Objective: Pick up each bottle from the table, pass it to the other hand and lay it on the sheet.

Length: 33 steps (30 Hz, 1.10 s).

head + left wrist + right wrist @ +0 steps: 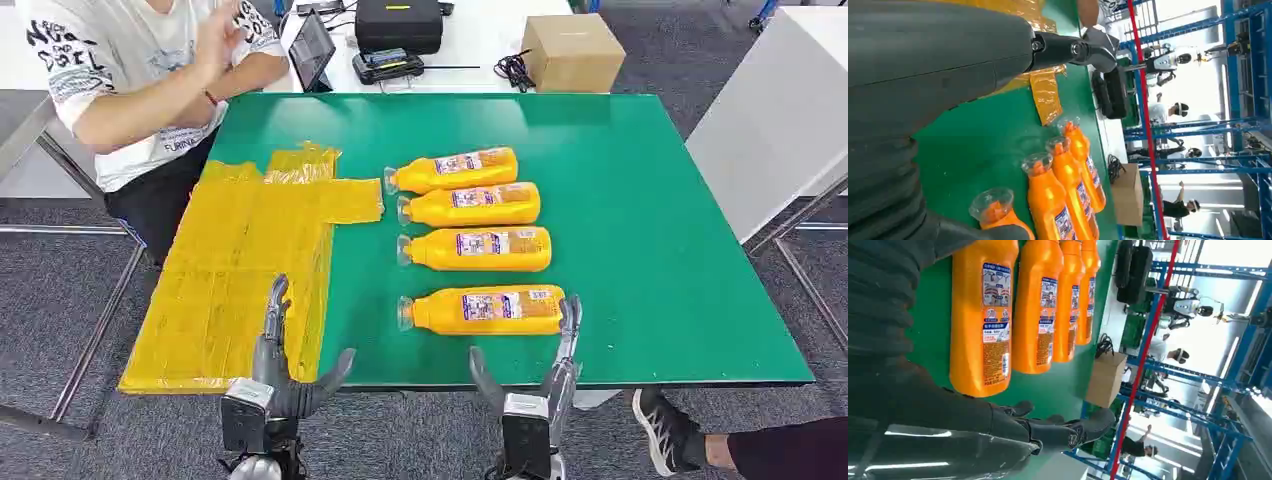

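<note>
head view, bottles: four orange bottles lying in a row on green table, caps toward yellow sheet
head view, left hand: empty, fingers spread, at sheet's near edge
head view, right hand: empty, fingers apart, beside nearest bottle
left wrist view: caps near sheet
right wrist view: nearest bottle's label visible

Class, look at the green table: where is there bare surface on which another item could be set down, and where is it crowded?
Bare green lies right of the four bottles out to the table edge, and along the far strip behind them. A narrower lane runs between the bottle caps and the yellow sheet. The bottle row is crowded, with little room between the two farthest.
</note>
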Tool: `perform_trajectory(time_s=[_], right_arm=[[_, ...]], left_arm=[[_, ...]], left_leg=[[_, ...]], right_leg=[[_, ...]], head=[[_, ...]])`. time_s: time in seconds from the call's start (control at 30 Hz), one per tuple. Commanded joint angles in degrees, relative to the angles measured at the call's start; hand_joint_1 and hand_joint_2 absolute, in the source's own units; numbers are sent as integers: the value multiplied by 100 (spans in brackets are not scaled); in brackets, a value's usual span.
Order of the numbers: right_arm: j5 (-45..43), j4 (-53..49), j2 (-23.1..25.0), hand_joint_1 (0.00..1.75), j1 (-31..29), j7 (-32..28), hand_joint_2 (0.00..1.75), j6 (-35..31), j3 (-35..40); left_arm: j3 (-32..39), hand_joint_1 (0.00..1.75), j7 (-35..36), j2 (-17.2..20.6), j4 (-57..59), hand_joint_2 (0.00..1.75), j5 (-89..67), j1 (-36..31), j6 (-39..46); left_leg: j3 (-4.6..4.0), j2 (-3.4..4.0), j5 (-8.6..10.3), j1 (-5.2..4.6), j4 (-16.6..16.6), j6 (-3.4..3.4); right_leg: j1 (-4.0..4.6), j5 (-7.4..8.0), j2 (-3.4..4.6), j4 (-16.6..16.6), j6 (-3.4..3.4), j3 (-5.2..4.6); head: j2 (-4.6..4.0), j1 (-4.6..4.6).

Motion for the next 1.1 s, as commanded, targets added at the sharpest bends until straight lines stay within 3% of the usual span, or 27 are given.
perform_trajectory(time_s=[0.03,0.63,0.8,0.93,1.1], right_arm=[[-83,103,-54,0,-69,2,175,-31,-88],[483,194,-153,0,-111,355,175,-31,6],[1636,469,-465,0,-343,1535,175,-9,223],[3337,117,-752,0,-561,2815,175,295,71],[4016,-58,-1015,0,-1003,3649,175,1168,-107]], left_arm=[[-85,0,3,26,268,175,-167,-87,-34],[-46,0,20,22,281,175,-144,-80,50],[39,0,5,63,267,175,-108,-59,-14],[113,0,-47,140,388,175,-92,-124,-150],[184,0,4,118,462,175,-195,-139,-284]], left_leg=[[35,3,-10,2,-8,-6],[37,5,-11,3,-9,-6],[21,7,-3,1,-9,-3],[22,8,-3,2,-9,-3],[20,8,-3,-2,-7,-2]], right_leg=[[3,-10,-1,-9,-10,35],[4,-9,1,-10,-10,37],[2,-1,4,-10,-5,21],[2,0,5,-11,-5,23],[-1,0,6,-7,-4,21]], head=[[0,0],[0,0],[0,0],[0,0],[0,0]])
